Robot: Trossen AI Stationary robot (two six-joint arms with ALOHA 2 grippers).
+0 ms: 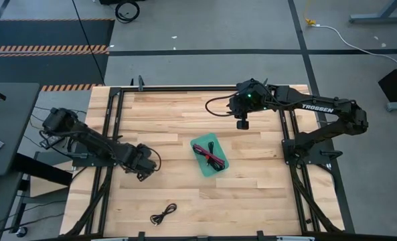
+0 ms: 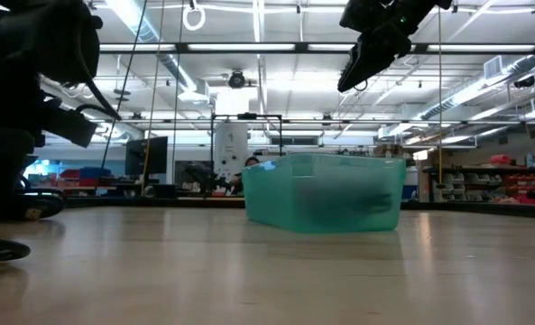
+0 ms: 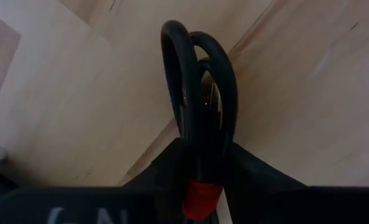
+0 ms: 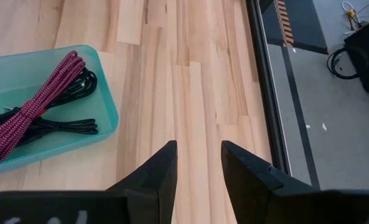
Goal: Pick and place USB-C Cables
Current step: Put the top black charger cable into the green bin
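gripping a black coiled cable (image 3: 200,106) between its fingers, the left gripper (image 1: 143,163) sits low over the wooden table (image 1: 171,127), left of the teal tray (image 1: 219,171). in the left wrist view the loops of this cable stick out past the fingertips, and a red tie (image 3: 201,198) shows right at the pinch, so the fingers look closed on the bundle near its tie. the tray holds a maroon cable (image 4: 32,106) lying across black cables (image 4: 66,126). another black cable (image 1: 163,214) lies loose near the table's front edge. the right gripper (image 4: 198,163) hangs high beyond the tray, fingers parted a little, holding nothing.
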